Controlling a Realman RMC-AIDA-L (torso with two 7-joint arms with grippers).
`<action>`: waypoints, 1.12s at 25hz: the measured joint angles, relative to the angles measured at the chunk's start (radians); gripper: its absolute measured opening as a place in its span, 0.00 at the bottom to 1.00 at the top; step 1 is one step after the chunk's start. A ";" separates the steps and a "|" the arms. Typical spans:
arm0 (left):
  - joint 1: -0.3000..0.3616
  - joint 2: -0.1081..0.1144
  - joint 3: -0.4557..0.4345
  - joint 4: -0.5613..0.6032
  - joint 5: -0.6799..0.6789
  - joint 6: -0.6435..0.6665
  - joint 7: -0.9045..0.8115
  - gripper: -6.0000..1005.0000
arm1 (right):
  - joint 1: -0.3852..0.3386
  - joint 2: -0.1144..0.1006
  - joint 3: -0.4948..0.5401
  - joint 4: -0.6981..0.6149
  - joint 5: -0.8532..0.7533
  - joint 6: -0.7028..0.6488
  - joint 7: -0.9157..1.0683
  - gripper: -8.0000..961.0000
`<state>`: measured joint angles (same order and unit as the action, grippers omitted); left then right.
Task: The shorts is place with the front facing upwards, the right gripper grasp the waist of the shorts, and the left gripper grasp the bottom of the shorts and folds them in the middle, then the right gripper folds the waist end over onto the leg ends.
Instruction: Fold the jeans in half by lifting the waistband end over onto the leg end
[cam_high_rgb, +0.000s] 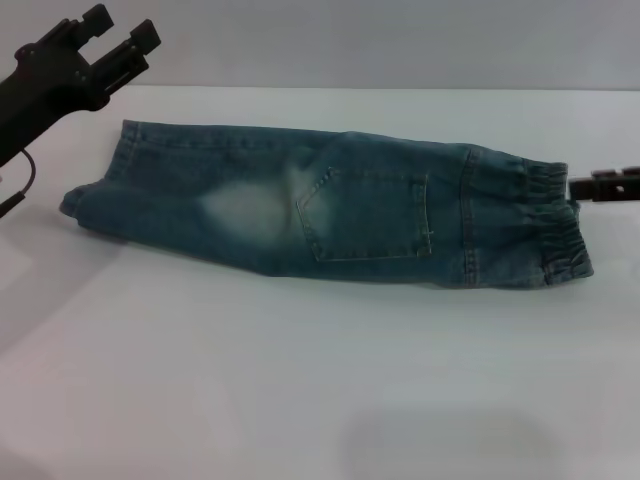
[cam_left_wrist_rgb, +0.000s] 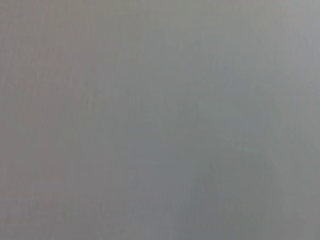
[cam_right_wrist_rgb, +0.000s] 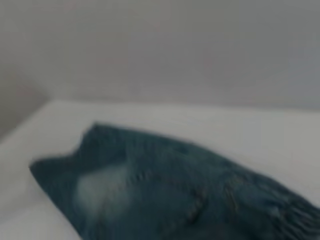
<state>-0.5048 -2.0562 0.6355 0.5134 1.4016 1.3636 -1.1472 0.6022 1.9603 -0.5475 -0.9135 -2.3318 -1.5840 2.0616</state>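
Left gripper (cam_high_rgb: 118, 32) fingers spread, raised above leg ends (cam_high_rgb: 95, 190), right gripper (cam_high_rgb: 605, 187) beside waist (cam_high_rgb: 560, 225), grip unclear, white table (cam_high_rgb: 300, 380)

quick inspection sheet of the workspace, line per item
surface: white table, bare around the garment
job's things: denim shorts already folded lengthwise, back pocket up; leg ends on the robot's left, elastic waist on its right
clutter: nothing seen
grippers: left gripper raised beyond the leg ends, open, empty; right gripper low beside the waist, touching nothing clearly
cables: dark cable hanging under the left arm
surroundings: plain grey wall
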 joint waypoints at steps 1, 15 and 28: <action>0.001 0.000 0.000 -0.010 -0.009 0.007 0.010 0.75 | 0.026 -0.010 0.000 -0.012 -0.062 -0.021 0.030 0.53; -0.007 -0.010 0.000 -0.194 -0.085 0.077 0.223 0.75 | 0.175 -0.001 -0.155 -0.021 -0.419 -0.025 0.110 0.51; -0.008 -0.010 0.006 -0.217 -0.091 0.133 0.264 0.75 | 0.162 0.049 -0.185 -0.026 -0.429 0.020 0.106 0.49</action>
<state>-0.5130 -2.0660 0.6416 0.2968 1.3108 1.4961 -0.8834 0.7638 2.0097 -0.7326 -0.9400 -2.7605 -1.5636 2.1672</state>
